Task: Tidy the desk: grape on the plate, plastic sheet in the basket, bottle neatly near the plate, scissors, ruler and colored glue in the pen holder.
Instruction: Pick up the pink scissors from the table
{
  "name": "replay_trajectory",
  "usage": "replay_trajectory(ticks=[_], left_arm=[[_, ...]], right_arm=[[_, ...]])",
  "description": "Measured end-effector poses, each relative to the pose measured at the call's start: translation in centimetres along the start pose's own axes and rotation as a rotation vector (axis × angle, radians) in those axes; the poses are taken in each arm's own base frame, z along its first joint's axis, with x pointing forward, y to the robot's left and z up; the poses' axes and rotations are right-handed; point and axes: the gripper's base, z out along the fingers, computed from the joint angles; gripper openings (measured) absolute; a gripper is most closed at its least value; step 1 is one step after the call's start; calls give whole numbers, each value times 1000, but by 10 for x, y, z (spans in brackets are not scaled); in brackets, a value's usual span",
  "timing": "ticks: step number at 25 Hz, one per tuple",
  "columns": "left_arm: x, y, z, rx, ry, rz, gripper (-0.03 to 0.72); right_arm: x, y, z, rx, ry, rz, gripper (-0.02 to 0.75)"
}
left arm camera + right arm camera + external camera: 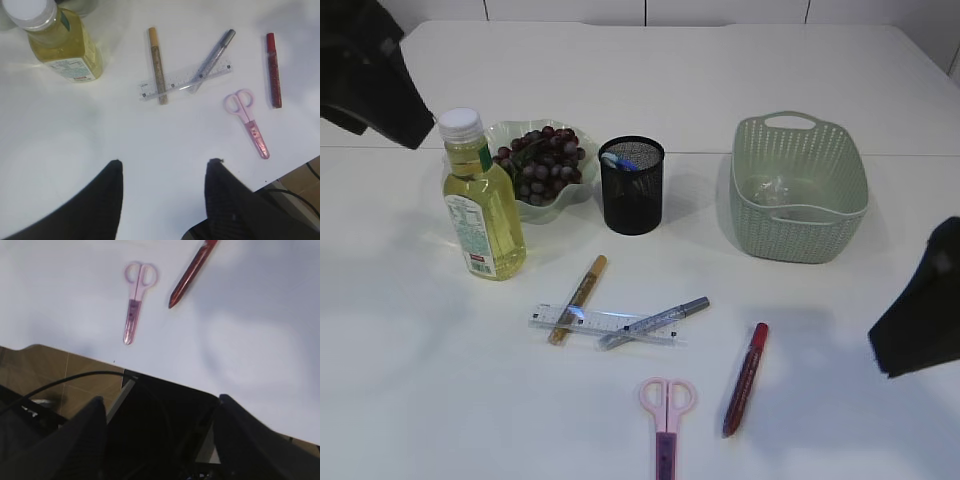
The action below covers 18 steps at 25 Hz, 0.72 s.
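Note:
Grapes (542,160) lie on the pale green plate (508,131), with the yellow bottle (482,200) upright just left of it. A clear ruler (605,325) lies across a gold glue pen (578,298) and a silver one (655,322). To their right lie a red glue pen (746,378) and pink scissors (667,415). A blue item stands in the black mesh pen holder (631,185). The plastic sheet (775,188) is inside the green basket (798,190). My left gripper (165,162) hangs open and empty above bare table. My right gripper (160,399) is open and empty beyond the table's front edge.
The left arm (370,75) hovers at the far left in front of the bottle. The right arm (920,310) hangs at the right edge, below the basket. The table's front edge (75,354) runs close to the scissors (136,300); floor and cables lie beyond it.

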Motion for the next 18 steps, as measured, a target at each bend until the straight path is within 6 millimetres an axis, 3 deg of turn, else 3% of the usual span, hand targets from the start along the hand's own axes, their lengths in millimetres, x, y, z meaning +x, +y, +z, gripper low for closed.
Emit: replay_trajectory(ticks=[5, 13, 18], left_arm=[[5, 0, -14, 4, -38, 1, 388], [8, 0, -23, 7, -58, 0, 386], [8, 0, -23, 6, -58, 4, 386]], right_arm=[[2, 26, 21, -36, 80, -39, 524], [-13, 28, 40, -22, 55, 18, 524], [-22, 32, 65, 38, 85, 77, 512]])
